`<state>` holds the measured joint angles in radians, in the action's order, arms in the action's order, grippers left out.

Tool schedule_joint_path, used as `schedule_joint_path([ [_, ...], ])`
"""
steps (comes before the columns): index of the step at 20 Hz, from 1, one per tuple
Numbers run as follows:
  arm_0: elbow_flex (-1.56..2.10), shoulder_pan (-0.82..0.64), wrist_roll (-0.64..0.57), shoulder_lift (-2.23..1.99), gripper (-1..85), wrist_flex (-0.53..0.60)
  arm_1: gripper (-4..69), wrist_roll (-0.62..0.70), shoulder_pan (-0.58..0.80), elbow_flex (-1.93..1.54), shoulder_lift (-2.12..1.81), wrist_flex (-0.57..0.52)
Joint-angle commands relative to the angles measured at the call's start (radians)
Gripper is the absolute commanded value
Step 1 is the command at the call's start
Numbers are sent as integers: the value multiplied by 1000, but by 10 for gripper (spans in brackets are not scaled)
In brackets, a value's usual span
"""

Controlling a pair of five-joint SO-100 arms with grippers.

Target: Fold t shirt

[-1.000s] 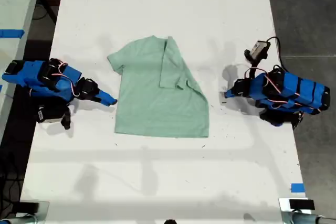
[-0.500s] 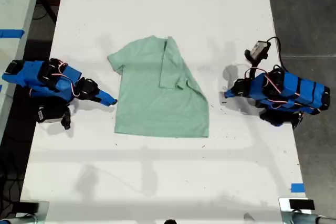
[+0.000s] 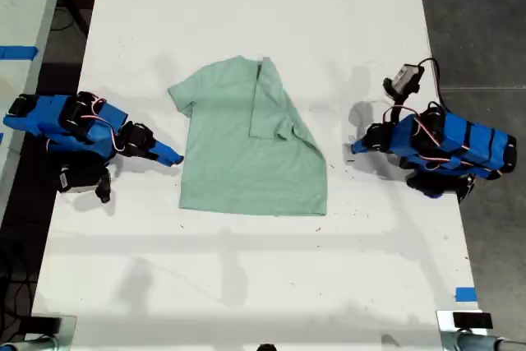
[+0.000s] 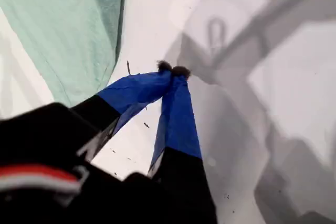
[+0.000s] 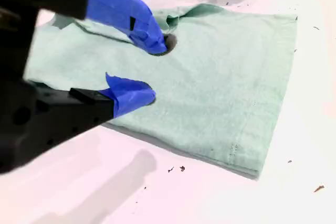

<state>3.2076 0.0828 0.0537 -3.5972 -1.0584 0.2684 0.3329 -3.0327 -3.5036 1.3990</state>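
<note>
**A:** Exterior view?

**B:** A small pale mint-green cotton t shirt point(image 3: 246, 162) lies flat at the centre of the white table point(image 3: 246, 6). The side toward the frame's right is folded inward. The sleeve at the upper left lies unfolded. The first gripper point(image 3: 355, 149) rests right of the shirt, the second gripper point(image 3: 174, 158) just left of it.

**A:** First wrist view?

**B:** The first gripper point(image 4: 173, 69) has its blue tips pressed together on nothing. The shirt point(image 4: 58, 24) lies nearby, untouched.

**A:** Second wrist view?

**B:** The second gripper point(image 5: 152, 69) has its jaws parted above the shirt point(image 5: 226, 77), gripping nothing.

**A:** Progress?

**B:** Probably one fold is done. The opposite side and the lengthwise fold remain.
</note>
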Motion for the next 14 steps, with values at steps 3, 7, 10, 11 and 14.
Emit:
schedule_joint_path([
  [3, 6, 8, -5, -8, 115, -3, -6, -14, -3, -26, -11, 11],
  [7, 6, 8, -5, -8, 115, -3, -6, -11, -3, -26, -11, 9],
  [10, 6, 8, -5, -8, 115, -3, -6, -14, -6, -26, -11, 9],
  [11, 6, 8, -5, -8, 115, -3, -6, -15, -8, -26, -11, 11],
  [14, 6, 8, -5, -8, 115, -3, -6, -20, -5, -26, -11, 11],
])
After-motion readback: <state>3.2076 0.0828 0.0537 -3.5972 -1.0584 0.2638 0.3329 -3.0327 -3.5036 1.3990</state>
